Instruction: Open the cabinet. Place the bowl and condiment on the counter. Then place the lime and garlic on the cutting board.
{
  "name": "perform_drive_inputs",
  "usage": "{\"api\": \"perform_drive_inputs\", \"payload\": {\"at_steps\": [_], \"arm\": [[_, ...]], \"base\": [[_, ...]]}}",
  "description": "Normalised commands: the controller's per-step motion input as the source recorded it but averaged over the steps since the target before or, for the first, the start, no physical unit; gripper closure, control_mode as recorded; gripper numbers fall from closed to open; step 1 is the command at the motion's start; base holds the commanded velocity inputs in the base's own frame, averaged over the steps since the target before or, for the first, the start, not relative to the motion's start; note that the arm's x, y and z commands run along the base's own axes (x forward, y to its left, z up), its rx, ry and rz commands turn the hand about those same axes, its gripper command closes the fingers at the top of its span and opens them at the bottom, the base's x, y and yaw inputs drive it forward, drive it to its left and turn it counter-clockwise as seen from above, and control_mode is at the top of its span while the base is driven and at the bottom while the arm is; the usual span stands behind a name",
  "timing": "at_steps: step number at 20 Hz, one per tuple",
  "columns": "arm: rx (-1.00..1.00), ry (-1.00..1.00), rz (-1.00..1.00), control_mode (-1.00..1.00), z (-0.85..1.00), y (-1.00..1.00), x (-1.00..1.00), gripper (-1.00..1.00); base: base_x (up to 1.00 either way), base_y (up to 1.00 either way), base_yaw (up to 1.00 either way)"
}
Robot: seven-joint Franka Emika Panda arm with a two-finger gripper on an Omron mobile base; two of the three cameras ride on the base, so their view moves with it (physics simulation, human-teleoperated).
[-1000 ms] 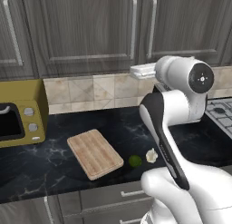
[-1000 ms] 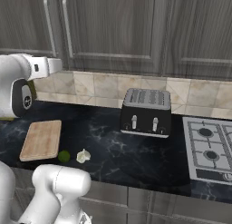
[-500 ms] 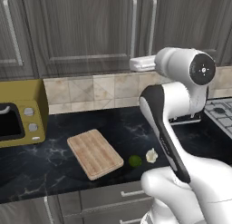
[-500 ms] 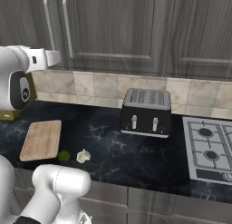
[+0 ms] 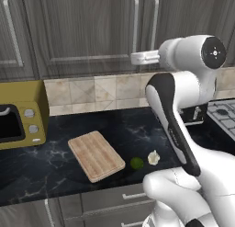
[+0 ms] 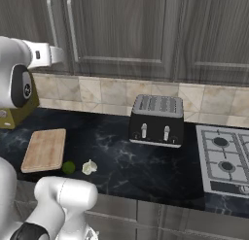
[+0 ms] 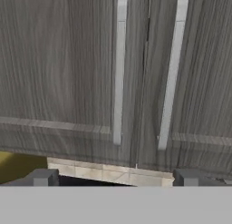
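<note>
Over the last second the two-finger gripper [image 7: 113,177] has risen from backsplash height to the lower edge of the dark grey wood-grain cabinet [image 7: 68,73]. Its doors are shut. Left silver bar handle [image 7: 118,73] sits just above the spread fingertips [image 7: 43,177], right silver bar handle [image 7: 172,73] beside it. The opening step looks barely begun.

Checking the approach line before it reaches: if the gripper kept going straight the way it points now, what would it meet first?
Most likely the closed cabinet. The gripper faces the doors near their lower edge, roughly between the two vertical handles, so it would probably strike door panel around the centre seam. Depth is unclear.
</note>
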Motion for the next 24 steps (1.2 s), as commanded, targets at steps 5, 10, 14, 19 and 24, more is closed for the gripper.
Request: {"api": "perform_drive_inputs", "payload": {"at_steps": [5,10,14,19,24], "arm": [[0.04,0.08,0.06,-1.00,0.00,0.14,0.00,-1.00],[0.00,0.04,0.00,-1.00,0.00,0.00,0.00,-1.00],[0.00,0.08,0.00,-1.00,0.00,0.00,0.00,-1.00],[0.00,0.07,0.00,-1.00,0.00,-0.02,0.17,-1.00],[0.05,0.02,0.00,-1.00,-0.02,-0.03,0.36,-1.00]], "base": [[0.00,0.00,0.00],[0.00,0.00,0.00],[0.00,0.00,0.00],[0.00,0.00,0.00],[0.00,0.00,0.00]]}}
